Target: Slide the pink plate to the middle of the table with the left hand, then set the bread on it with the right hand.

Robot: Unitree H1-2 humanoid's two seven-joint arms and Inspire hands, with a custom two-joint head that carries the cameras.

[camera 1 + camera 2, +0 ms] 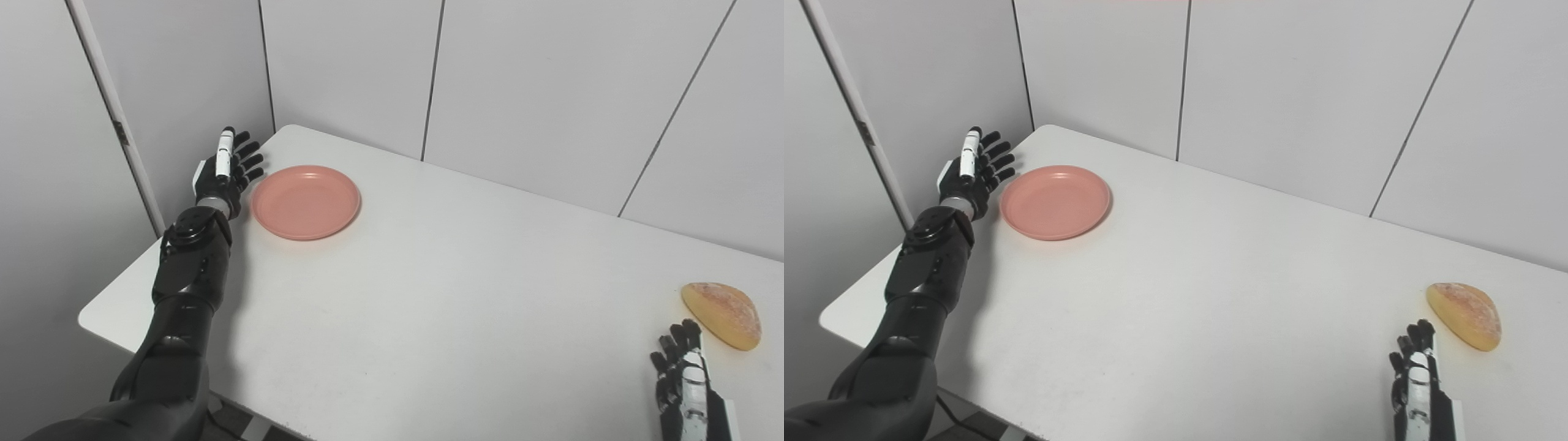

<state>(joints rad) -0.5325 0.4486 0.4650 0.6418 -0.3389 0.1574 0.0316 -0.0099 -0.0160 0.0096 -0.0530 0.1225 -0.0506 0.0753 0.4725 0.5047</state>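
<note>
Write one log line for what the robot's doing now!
left hand open beside pink plate | right hand open near bread | plate unmoved

The round pink plastic plate (pixel 305 201) lies on the white rectangular table (pixel 429 294) near its far left corner (left hand (pixel 226 171) just beside it, leftward); the golden-brown bread half-loaf (pixel 724 313) lies far right, right hand (pixel 683 380) before it.

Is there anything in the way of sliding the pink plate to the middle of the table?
Nothing visible. The table is bare between the pink plate and its middle. The left hand is just beside the plate.
</note>
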